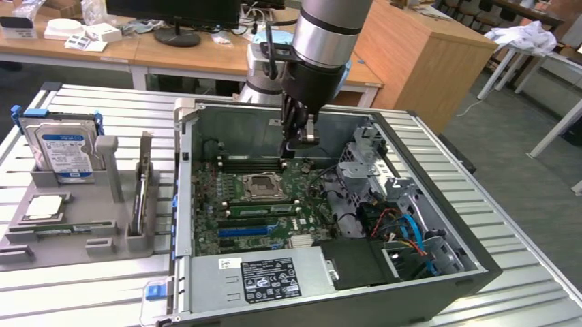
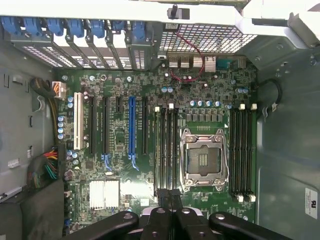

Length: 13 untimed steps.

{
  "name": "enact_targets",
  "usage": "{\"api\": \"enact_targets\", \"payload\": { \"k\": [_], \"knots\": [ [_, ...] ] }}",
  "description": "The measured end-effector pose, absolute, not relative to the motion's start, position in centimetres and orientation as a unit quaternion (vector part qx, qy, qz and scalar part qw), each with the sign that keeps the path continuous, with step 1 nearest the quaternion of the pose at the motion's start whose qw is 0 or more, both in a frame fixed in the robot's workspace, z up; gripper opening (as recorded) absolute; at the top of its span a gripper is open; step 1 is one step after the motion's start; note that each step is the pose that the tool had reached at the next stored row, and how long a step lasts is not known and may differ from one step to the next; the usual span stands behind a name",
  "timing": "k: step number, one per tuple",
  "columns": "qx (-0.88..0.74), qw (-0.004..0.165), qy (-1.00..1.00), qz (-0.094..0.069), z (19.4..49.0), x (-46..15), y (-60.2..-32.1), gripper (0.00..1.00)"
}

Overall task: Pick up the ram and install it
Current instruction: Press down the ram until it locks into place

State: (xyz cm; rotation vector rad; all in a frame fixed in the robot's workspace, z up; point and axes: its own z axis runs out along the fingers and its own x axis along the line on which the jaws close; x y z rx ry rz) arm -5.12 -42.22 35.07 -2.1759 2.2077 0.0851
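The black gripper (image 1: 300, 144) (image 2: 170, 199) hung with jaws closed on nothing above the green motherboard (image 1: 238, 204) in an open grey computer case (image 1: 454, 272) on a ribbed metal table (image 1: 518, 225), with wooden desks (image 1: 182, 58) behind. The ram (image 1: 260, 209), a thin green stick, sat in a slot beside the processor socket (image 1: 264, 184), its long axis running from the exterior view's left to right.

Open PC case (image 1: 454, 272) lies on slatted table (image 1: 82, 286). Motherboard (image 1: 264, 204) inside case, CPU socket (image 1: 264, 184) mid-board, blue slot (image 1: 244, 231) past the RAM slots. Grey rack (image 1: 109, 231) beside case holds hard drive (image 1: 62, 151) upright. Monitor base (image 1: 177, 35) well behind case.
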Motion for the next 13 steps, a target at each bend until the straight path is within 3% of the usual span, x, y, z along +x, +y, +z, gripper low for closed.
{"api": "enact_targets", "payload": {
  "k": [13],
  "knots": [
    [-0.618,0.023,0.785,0.025,35.05,-5.12,-42.22,0.11]
  ]
}}
